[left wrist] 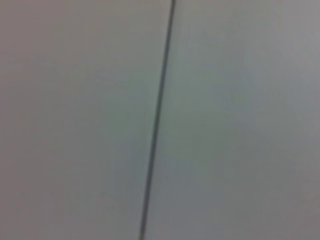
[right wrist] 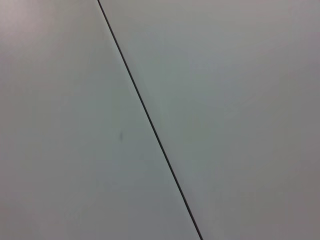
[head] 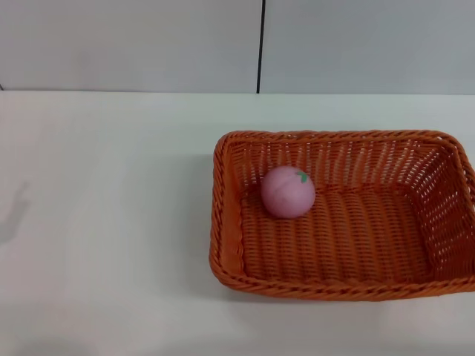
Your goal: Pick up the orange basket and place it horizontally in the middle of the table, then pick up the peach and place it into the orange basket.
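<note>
The orange basket point(head: 341, 215) lies lengthwise across the right half of the white table point(head: 111, 222) in the head view, its right end running past the picture's edge. The pink peach point(head: 287, 191) rests inside it, on the woven floor near the left wall, green leaf mark facing up. Neither gripper appears in the head view. Both wrist views show only a pale grey wall with a dark seam point(left wrist: 157, 120) point(right wrist: 150, 120), and no fingers.
A grey wall with a vertical dark seam point(head: 260, 44) stands behind the table's far edge. A faint shadow point(head: 15, 211) falls on the tabletop at the far left. Bare white surface stretches left of the basket.
</note>
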